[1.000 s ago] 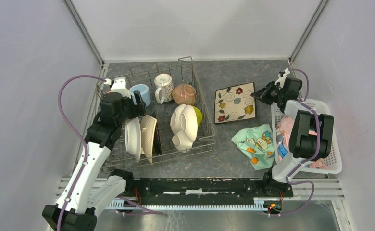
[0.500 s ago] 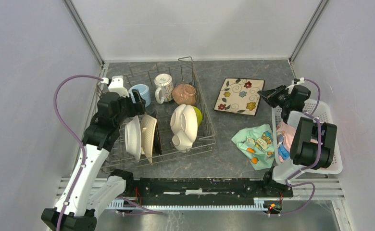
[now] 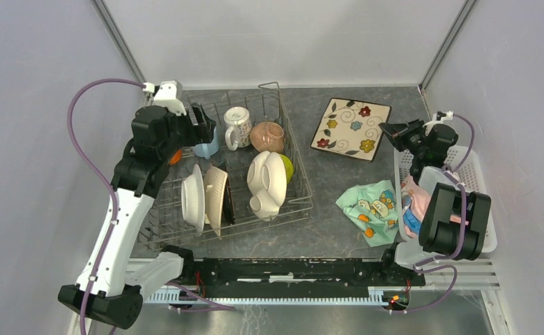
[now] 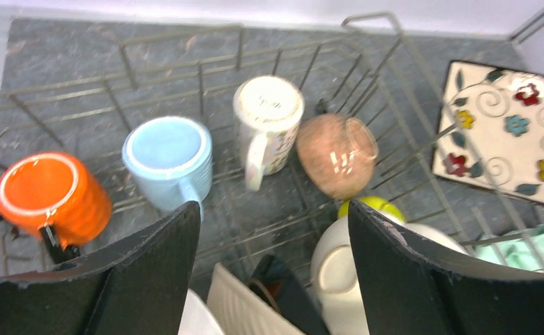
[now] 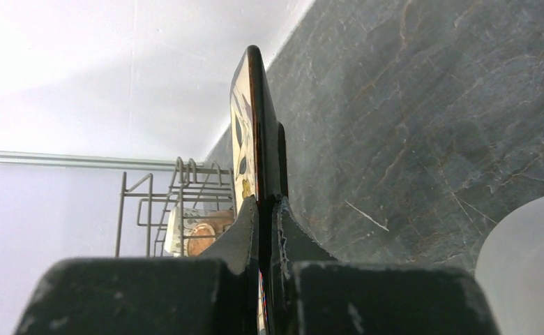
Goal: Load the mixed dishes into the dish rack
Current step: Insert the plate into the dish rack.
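From above, the right gripper (image 3: 389, 130) pinches the right edge of the flowered plate (image 3: 351, 125), so the dish rack (image 3: 300, 178) lies to the left of it, and this arm is the nearer one. In the left wrist view, the left gripper (image 4: 273, 209) has its fingers spread and empty over the mugs (image 4: 168, 157) at the far left of the rack. In the right wrist view, the plate is seen edge-on, its length pointing away from the fingers (image 5: 245, 230) toward the rack.

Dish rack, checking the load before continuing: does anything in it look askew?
Yes: the tan bowl lies tipped on its side in the dish rack, while the white patterned mug beside it stands upside down.
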